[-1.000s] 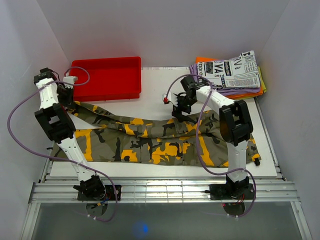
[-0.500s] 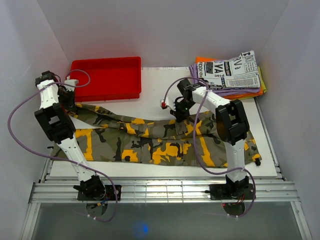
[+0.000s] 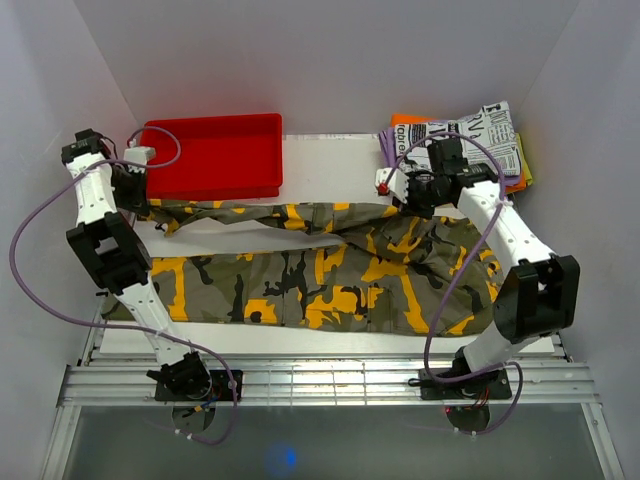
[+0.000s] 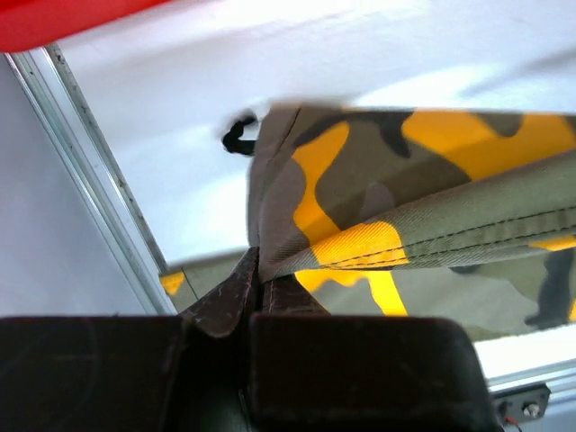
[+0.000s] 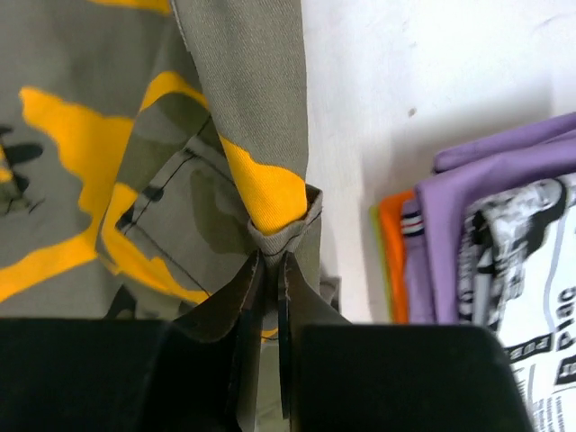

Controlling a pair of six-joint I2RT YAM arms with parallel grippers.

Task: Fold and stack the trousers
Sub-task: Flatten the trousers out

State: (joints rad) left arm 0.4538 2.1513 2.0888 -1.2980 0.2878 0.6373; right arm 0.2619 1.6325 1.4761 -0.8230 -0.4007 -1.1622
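Across the middle of the table [image 3: 330,172] your trousers [image 3: 300,290] lie spread from the left side almost to the right, with their far edge lifted and drawn into a nearly straight line between the two arms. Your left gripper [image 4: 258,270] is clamped on a stitched corner of that edge at the far left, close to the table's metal side rail [image 4: 97,180] and just in front of the red tray [image 3: 215,160]. Your right gripper [image 5: 270,270] is pinched tight on a hemmed fold with a yellow patch at the other end, just beside the stack [image 3: 475,148] of folded garments. In the right wrist view the stack's purple and orange edges sit near that gripper, with a strip of bare white top between them. The raised edge runs just in front of the tray's near wall. You have bare table between tray and stack, behind the raised edge, and a thin strip along the near edge in front of the cloth. On the right, the cloth bunches in loose folds under your right arm.
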